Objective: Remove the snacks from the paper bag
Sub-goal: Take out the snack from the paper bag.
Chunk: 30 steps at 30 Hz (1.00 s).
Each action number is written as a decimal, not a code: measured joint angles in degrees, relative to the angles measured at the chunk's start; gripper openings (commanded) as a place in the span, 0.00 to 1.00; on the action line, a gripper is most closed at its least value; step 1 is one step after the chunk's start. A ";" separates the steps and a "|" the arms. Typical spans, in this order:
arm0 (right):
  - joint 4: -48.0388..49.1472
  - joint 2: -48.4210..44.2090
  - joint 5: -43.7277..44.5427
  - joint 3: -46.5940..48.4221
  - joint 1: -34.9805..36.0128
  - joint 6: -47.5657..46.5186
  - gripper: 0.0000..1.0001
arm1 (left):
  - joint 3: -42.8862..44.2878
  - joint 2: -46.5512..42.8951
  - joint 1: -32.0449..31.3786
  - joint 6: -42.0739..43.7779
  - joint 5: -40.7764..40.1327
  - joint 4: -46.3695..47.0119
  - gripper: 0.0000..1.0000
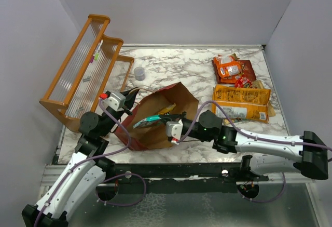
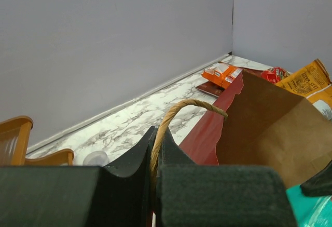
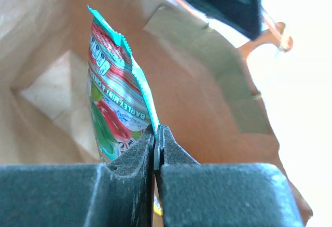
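Upper left in the top view, the orange wooden rack [image 1: 83,76] crowds the counter's [image 1: 192,71] edge. The left jaws are pressed together on the twine handle [image 2: 182,104], clear only from the left wrist. The paper bag [image 1: 155,133] lies centre. Inside it, the right wrist view shows the right jaws pinching the teal packet [image 3: 116,97]. Bare marble separates the bag from the orange-yellow chip bag [image 1: 241,102] at right.

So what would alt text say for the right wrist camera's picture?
The right gripper is shut on the edge of a teal packet, pinching it inside the paper bag. The bag's brown inner walls fill most of the view behind the packet.
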 measured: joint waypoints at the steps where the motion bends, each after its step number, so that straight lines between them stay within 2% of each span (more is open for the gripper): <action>1: -0.17 -1.44 0.44 0.00 -0.11 1.16 0.01 | 0.11 0.20 0.02 -0.13 0.00 0.04 0.00; 9: -0.46 -6.97 5.55 0.09 -0.24 6.62 0.01 | 0.33 2.23 0.11 -1.92 2.43 0.70 0.00; 14: -0.48 -6.95 8.04 0.22 -0.24 6.86 0.01 | 0.33 3.10 0.11 -2.71 4.92 1.33 0.00; 19: -3.61 -4.87 8.90 4.70 -0.26 6.12 0.01 | 0.39 3.56 0.11 -3.10 6.93 1.73 0.00; 26: -11.72 -2.54 7.15 9.01 -0.26 5.70 0.01 | 0.94 2.75 0.74 -3.08 6.34 1.75 0.00; 30: -10.80 -2.54 7.02 8.48 -0.24 7.34 0.01 | 0.96 2.45 1.01 -3.63 6.49 2.45 0.00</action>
